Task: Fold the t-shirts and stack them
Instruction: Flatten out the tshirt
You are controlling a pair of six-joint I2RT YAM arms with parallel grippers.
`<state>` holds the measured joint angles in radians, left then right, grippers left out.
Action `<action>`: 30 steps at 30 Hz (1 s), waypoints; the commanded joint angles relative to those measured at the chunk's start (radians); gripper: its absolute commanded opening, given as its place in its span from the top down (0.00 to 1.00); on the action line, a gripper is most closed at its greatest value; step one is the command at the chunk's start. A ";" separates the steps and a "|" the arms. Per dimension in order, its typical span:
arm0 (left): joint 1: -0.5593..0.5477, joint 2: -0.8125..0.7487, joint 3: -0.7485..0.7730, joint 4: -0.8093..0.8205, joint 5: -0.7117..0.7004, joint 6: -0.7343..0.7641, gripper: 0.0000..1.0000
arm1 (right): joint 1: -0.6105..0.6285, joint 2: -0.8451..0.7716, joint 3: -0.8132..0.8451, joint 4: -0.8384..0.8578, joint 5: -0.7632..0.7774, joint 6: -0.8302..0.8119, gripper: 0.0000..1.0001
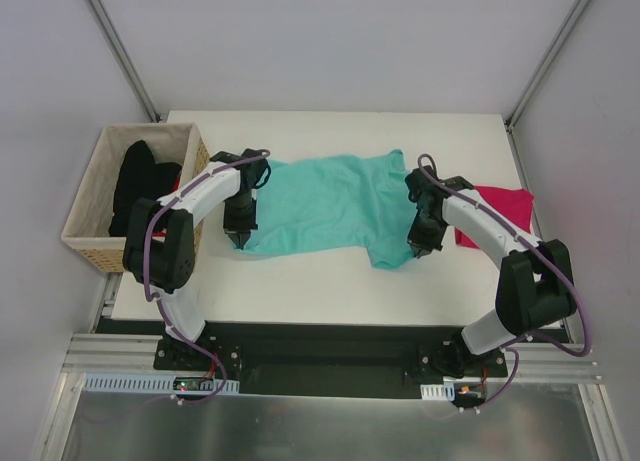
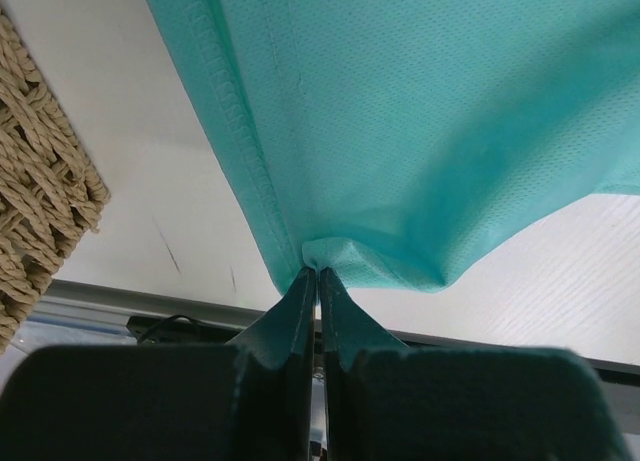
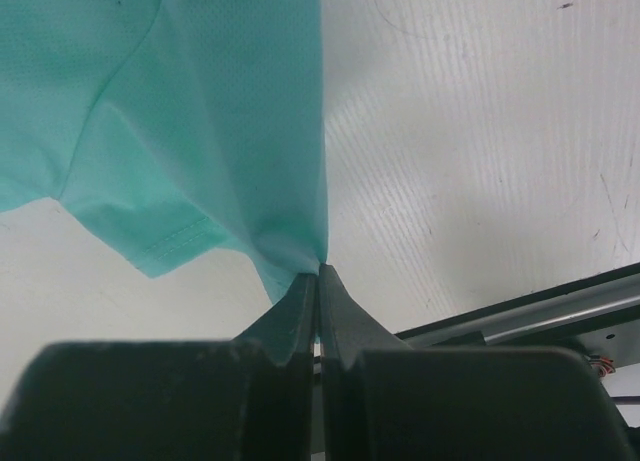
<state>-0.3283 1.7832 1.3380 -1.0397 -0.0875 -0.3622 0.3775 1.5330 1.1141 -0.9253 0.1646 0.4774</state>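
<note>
Top external view: teal-green t-shirt [image 1: 330, 206] spread across the table [image 1: 330, 286], lifted at two near corners.
My left gripper [image 1: 238, 243] and right gripper [image 1: 418, 253] each pinch its edge tight; a magenta-pink t-shirt [image 1: 502, 209] lies right, and black cloth [image 1: 135, 181], perhaps shirts, fills the basket [image 1: 92, 249] left.

Counted on the one worktop [image 1: 330, 291]: two t-shirts lying in the open, one teal-green t-shirt [image 1: 330, 206] and one magenta-pink t-shirt [image 1: 500, 206]. One woven basket [image 1: 85, 193], with a heap of black cloth [image 1: 135, 181] inside; number of shirts in it unclear. Two arms, two hands: one left hand [image 1: 238, 239], one right hand [image 1: 420, 251].
</note>
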 commanded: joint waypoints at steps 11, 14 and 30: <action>-0.015 -0.042 -0.037 -0.043 -0.006 0.026 1.00 | 0.057 -0.025 -0.017 -0.073 -0.013 0.093 0.99; -0.015 -0.042 -0.043 -0.045 -0.011 0.032 1.00 | 0.066 -0.025 -0.026 -0.081 -0.002 0.113 0.99; -0.015 -0.036 -0.069 -0.066 -0.066 0.043 0.84 | 0.087 -0.043 -0.069 -0.104 0.064 0.259 0.79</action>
<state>-0.3286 1.7805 1.2762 -1.0599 -0.1184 -0.3313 0.4553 1.5326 1.0481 -0.9890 0.1856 0.6765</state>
